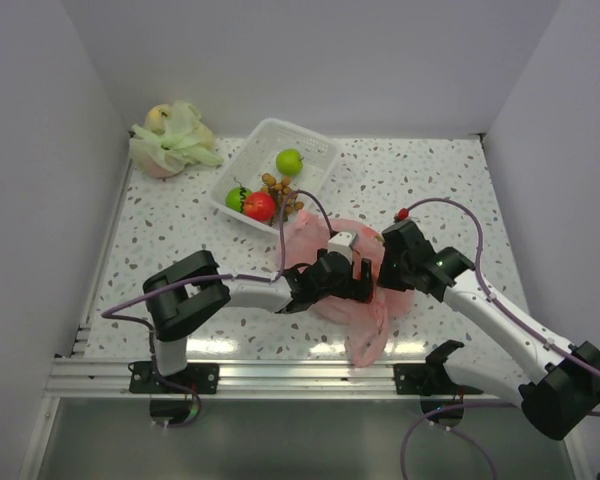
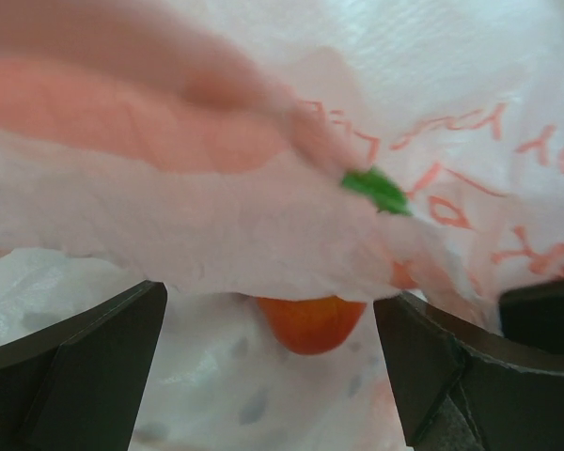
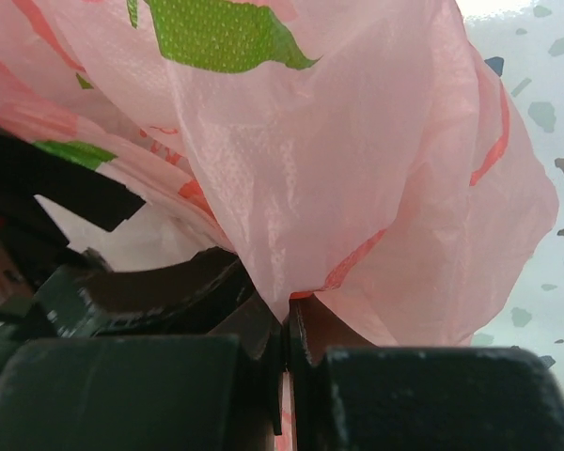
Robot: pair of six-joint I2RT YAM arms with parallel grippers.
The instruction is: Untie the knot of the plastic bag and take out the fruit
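The pink plastic bag [image 1: 365, 312] lies crumpled in the middle of the table, between my two grippers. My left gripper [image 1: 358, 276] is open and pushed into the bag's mouth. In the left wrist view [image 2: 271, 315] an orange-red fruit [image 2: 310, 327] sits between its spread fingers, just under the bag's edge [image 2: 263, 225]. My right gripper [image 1: 388, 268] is shut on a fold of the bag's plastic [image 3: 357, 188], pinched at the tips [image 3: 288, 321]. No knot shows. A green apple [image 1: 289, 161], a red fruit [image 1: 259, 206], another green fruit [image 1: 237, 197] and brown berries [image 1: 280, 188] lie in the white basket [image 1: 315, 150].
A pale green tied bag [image 1: 170, 140] with fruit inside sits at the back left corner. White walls close in the table on the left, back and right. The aluminium rail [image 1: 280, 375] runs along the near edge.
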